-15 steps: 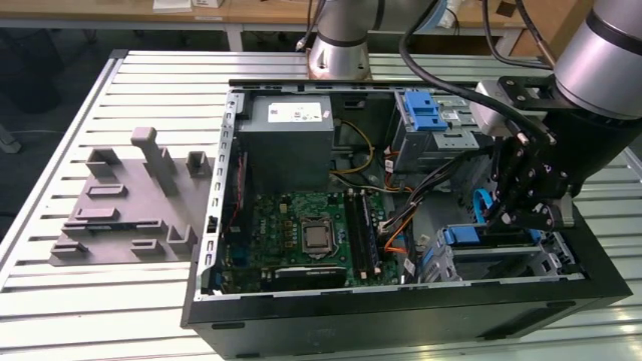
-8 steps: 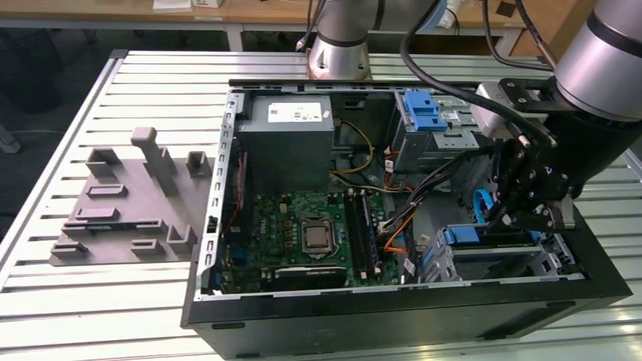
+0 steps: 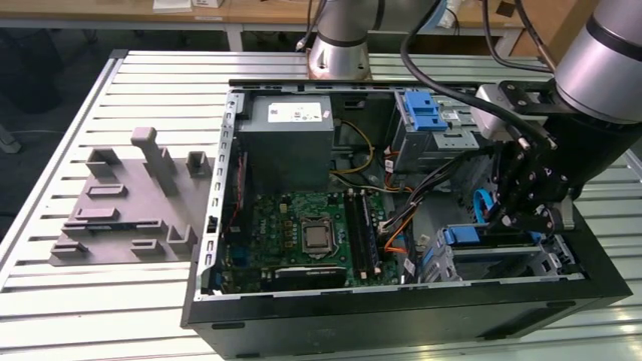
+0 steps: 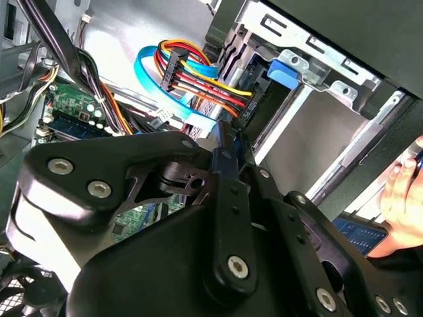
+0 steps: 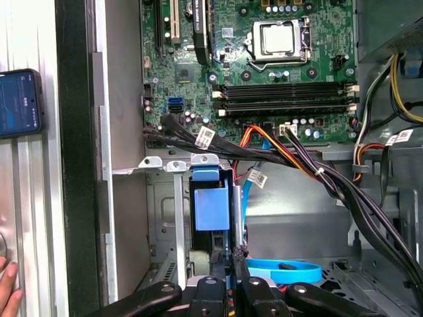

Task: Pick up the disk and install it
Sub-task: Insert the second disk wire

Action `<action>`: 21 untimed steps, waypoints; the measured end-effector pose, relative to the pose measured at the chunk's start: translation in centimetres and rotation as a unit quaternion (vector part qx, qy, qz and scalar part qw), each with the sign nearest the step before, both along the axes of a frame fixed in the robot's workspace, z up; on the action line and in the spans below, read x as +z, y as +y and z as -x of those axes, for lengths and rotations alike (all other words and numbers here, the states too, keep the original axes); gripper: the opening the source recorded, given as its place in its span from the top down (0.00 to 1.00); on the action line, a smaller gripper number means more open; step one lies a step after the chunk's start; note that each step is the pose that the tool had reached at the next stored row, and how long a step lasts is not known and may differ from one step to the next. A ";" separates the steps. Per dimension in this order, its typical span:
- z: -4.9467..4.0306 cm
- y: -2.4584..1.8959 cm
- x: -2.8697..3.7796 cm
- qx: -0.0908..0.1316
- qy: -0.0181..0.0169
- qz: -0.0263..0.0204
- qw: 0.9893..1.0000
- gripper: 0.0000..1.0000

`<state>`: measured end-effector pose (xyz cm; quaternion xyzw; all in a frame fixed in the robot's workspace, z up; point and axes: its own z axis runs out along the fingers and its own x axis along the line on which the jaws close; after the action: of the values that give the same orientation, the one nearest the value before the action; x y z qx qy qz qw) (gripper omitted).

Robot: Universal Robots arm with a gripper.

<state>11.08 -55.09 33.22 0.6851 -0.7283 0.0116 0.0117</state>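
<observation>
My gripper [image 3: 522, 222] hangs inside the open computer case [image 3: 216, 226], at the exterior view's right, just above the metal drive cage [image 3: 512, 259]. Its fingers [image 5: 246, 271] are shut on nothing. In the second wrist view nothing sticks out between the black fingers [image 4: 231, 191]. The disk stands upright beside the blue latch piece [image 5: 211, 208] at the mouth of the drive cage [image 5: 168, 218]. Most of the disk's face is hidden.
Bundled black, orange and yellow cables [image 5: 310, 172] and a flat blue cable [image 5: 284, 269] run close by. The green motherboard [image 3: 301, 233] and grey power supply box [image 3: 291, 143] fill the case. A grey fixture [image 3: 120, 203] lies outside. A person's hand [image 5: 6, 290] and a phone [image 5: 18, 102] sit by the case wall.
</observation>
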 end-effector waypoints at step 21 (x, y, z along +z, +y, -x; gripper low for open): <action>0.00 -0.05 0.02 0.000 0.000 0.000 1.000 0.76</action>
<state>11.08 -55.14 33.24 0.6851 -0.7283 0.0114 0.0117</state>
